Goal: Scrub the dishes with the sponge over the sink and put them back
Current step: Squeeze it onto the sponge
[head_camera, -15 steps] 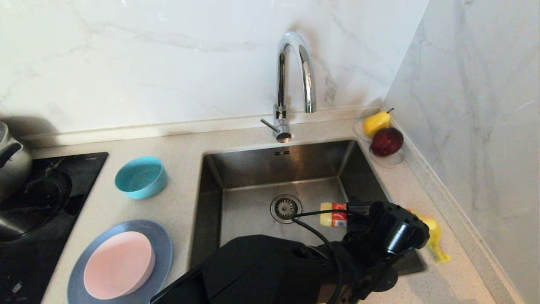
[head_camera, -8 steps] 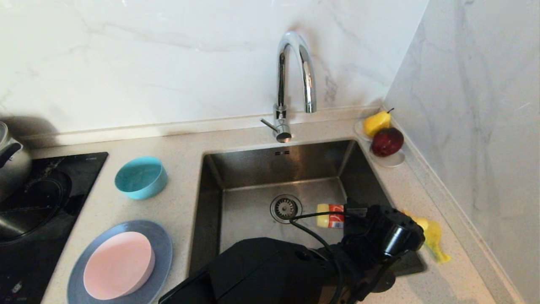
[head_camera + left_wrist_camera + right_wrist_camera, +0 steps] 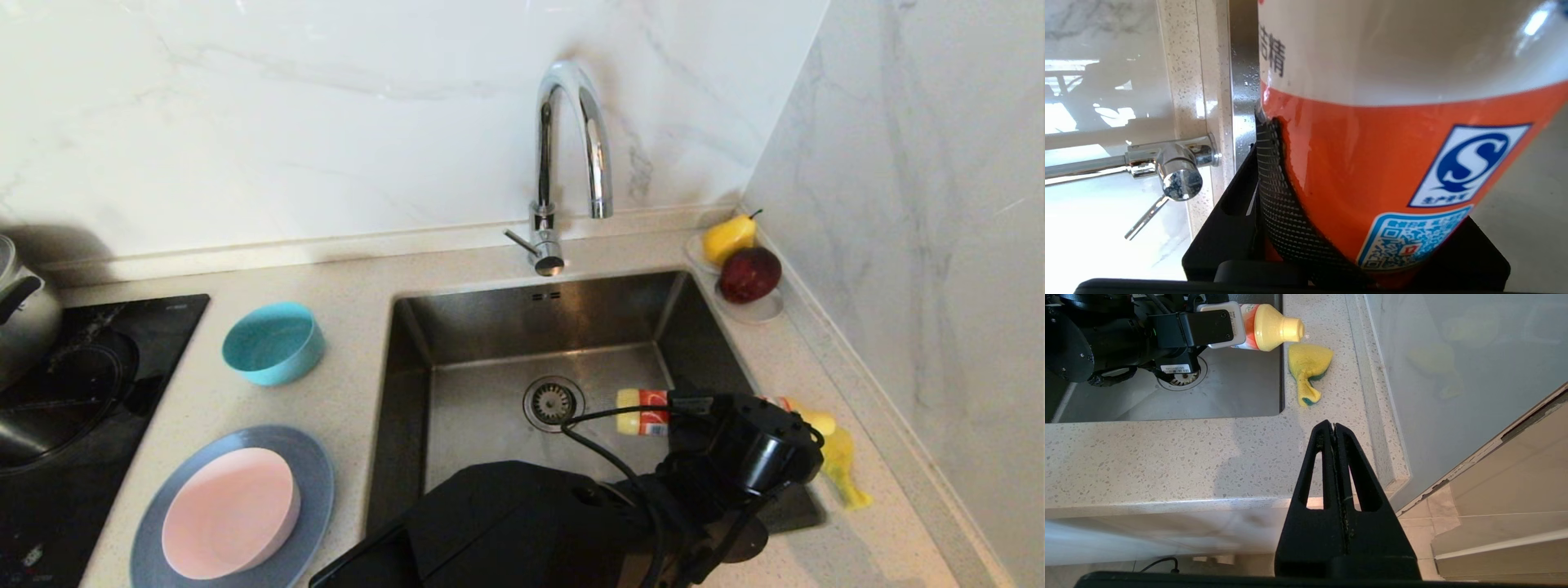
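My left gripper (image 3: 704, 408) is shut on an orange, yellow-capped bottle (image 3: 1372, 155), and its mesh pad (image 3: 1274, 192) presses the bottle's side. The bottle lies level over the right edge of the sink (image 3: 482, 416), its cap (image 3: 1276, 327) just above the sponge. The yellow and green sponge (image 3: 841, 461) lies on the counter right of the sink. The grey-blue plate (image 3: 314, 478) carries the pink bowl (image 3: 229, 510) at the front left. Behind them stands the teal bowl (image 3: 273, 343). My right gripper (image 3: 1334, 426) is shut and empty, parked off the counter's front edge.
A chrome tap (image 3: 571, 139) rises behind the sink. A white saucer (image 3: 755, 310) with a pear and an apple sits in the back right corner by the wall. A black hob (image 3: 82, 392) with a kettle (image 3: 24, 310) fills the far left.
My left hand has turned a little with the bottle. The bottle's neck and cap now show past the wrist, toward the sponge. Dishes and sponge have not moved.
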